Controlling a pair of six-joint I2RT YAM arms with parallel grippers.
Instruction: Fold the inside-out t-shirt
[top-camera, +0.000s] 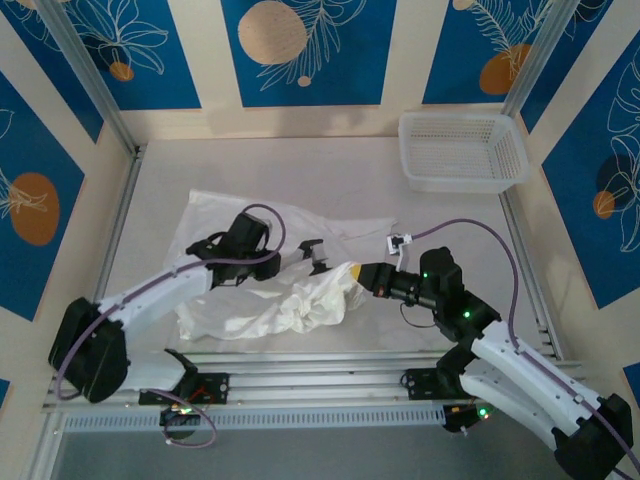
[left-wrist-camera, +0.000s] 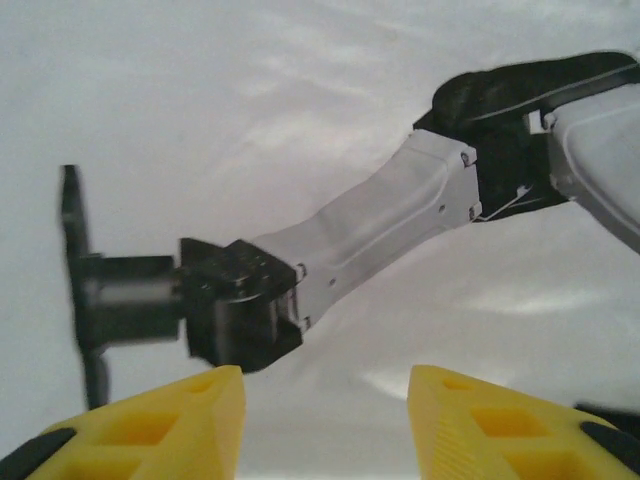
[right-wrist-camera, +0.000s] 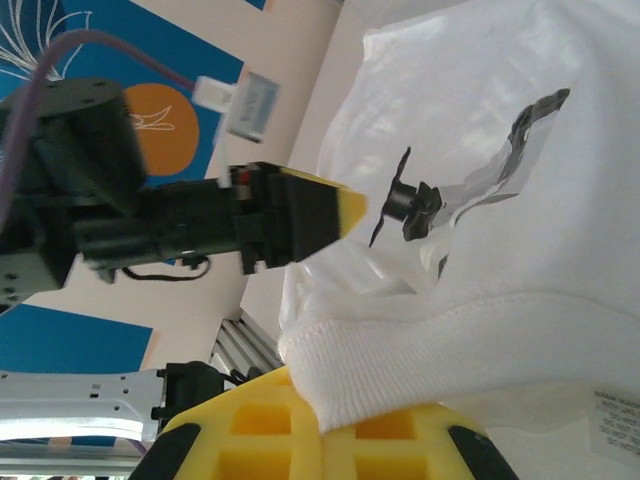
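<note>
1. Two grippers work over the t-shirt (top-camera: 260, 308). It lies crumpled on the table (top-camera: 460, 240) between the arms, left of centre and well apart from the basket (top-camera: 462, 150) at the far right corner.
2. The right gripper (top-camera: 352, 272) has its fingers (right-wrist-camera: 215, 425) pressed together on a thick stitched edge of the cloth. In the right wrist view that edge drapes over the yellow fingers, and a small label (right-wrist-camera: 615, 422) sits just beside it.
3. The left gripper (top-camera: 317, 255) hovers over the flatter part of the shirt. Its fingers (left-wrist-camera: 150, 425) are spread with nothing between them.
4. The step in hand looks like straightening. One edge is raised and the near part is bunched, so no fold is made yet.
5. The next move likely calls for the left gripper to close on a matching edge. The right gripper would then open and leave the cloth to the left one before any folding.
6. The shirt's long axis runs roughly left to right across the table, and the raised bunch points toward the right arm. Which end is the collar cannot be told.
</note>
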